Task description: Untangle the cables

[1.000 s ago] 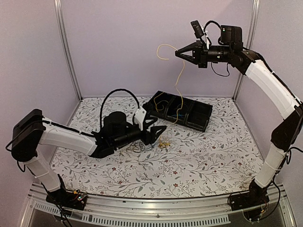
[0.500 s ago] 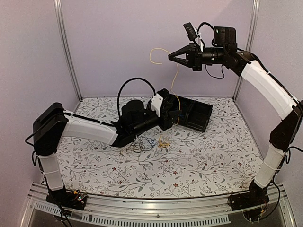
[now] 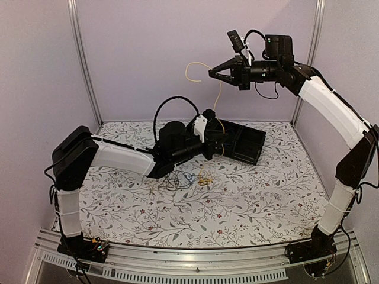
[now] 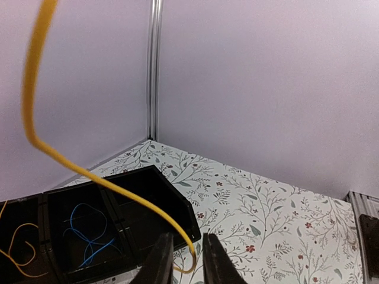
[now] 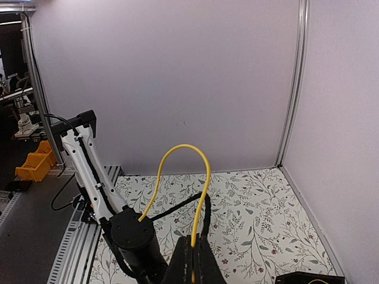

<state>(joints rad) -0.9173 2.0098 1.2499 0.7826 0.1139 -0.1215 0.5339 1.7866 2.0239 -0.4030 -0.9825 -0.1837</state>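
Note:
My right gripper (image 3: 212, 72) is high above the table's back, shut on a yellow cable (image 3: 220, 97). In the right wrist view that yellow cable (image 5: 204, 177) arches up out of the right gripper (image 5: 192, 239). It hangs down to my left gripper (image 3: 221, 144), which hovers over the black tray (image 3: 251, 147). The left gripper (image 4: 188, 257) has its jaws narrowly apart, with the cable's low end (image 4: 190, 260) between them and a gap on each side. A blue cable (image 4: 89, 234) and an orange one (image 4: 15, 248) lie in the tray. More tangled cables (image 3: 188, 177) lie on the table.
The floral table surface (image 3: 254, 201) is walled by purple panels at the back and sides. The tray (image 4: 142, 189) sits near the back right corner. A thick black arm cable (image 3: 174, 106) loops above the left wrist. The left arm (image 5: 127, 234) shows in the right wrist view.
The left arm swung from the pile on the table up and right to the hanging yellow cable, its jaws narrowing around it. The right gripper carried the cable slightly left.

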